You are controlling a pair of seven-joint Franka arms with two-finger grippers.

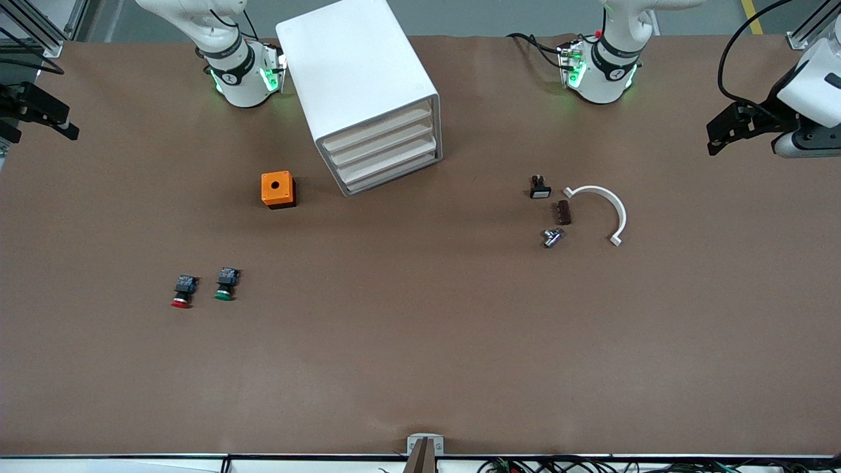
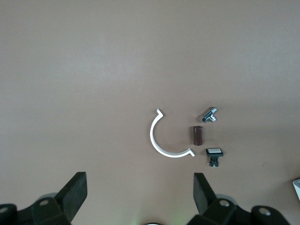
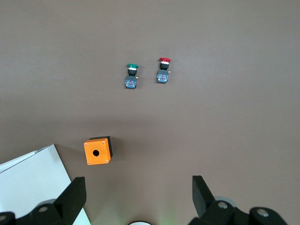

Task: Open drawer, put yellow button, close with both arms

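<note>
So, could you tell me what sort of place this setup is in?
Probably a robotics lab bench: a brown mat-covered table, aluminium framing at the corner, the waiting left gripper and right gripper, and industrial parts like the red-capped button.

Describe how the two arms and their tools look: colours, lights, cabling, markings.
Both arms are glossy white with dark grey joint bands; green lights glow at each base, and black cables run to them. The left tool and the right tool are black, with wedge-shaped fingers. The markings are unreadable.

Table (image 1: 420, 355) bare before cabinet (image 1: 368, 92) drawer fronts; orange box (image 1: 278, 190) beside cabinet
</note>
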